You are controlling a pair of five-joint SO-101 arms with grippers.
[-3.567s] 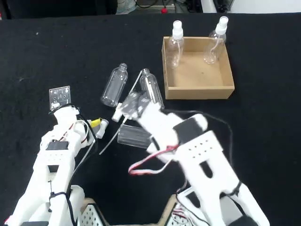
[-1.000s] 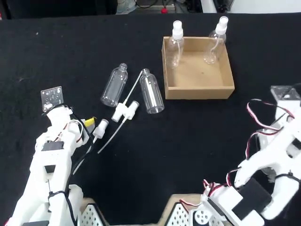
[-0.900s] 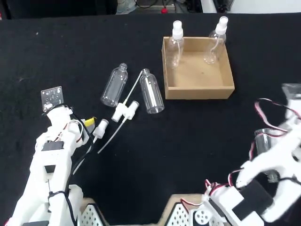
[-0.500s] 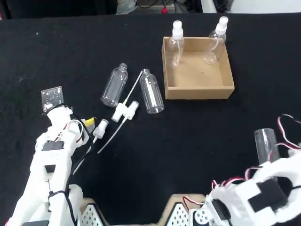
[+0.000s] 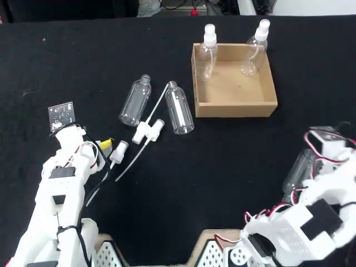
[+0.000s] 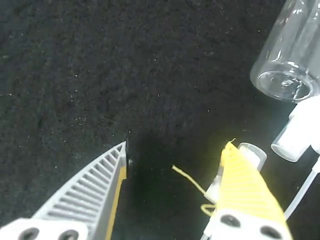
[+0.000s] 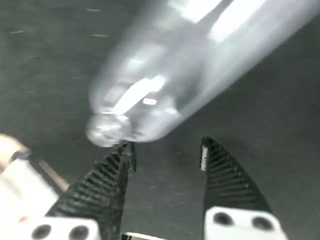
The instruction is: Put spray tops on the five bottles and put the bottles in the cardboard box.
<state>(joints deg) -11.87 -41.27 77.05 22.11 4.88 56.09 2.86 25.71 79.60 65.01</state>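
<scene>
- Black table (image 5: 83, 50): two capped bottles (image 5: 208, 53) stand in the cardboard box (image 5: 236, 107).
- Two uncapped bottles (image 5: 135, 100) and spray tops (image 5: 148, 131) lie beside it.
- Fifth bottle (image 5: 297, 170) seemingly loose just beyond right gripper (image 7: 167, 150), jaws apart; left gripper (image 6: 172, 160) spread, empty.

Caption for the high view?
Two capped bottles stand in the cardboard box; two uncapped bottles and loose spray tops lie beside it.

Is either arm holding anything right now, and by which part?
Nothing is held. The left gripper is open over bare black cloth; the right gripper is open, with the clear plastic bottle beyond its fingertips, not between them.
</scene>
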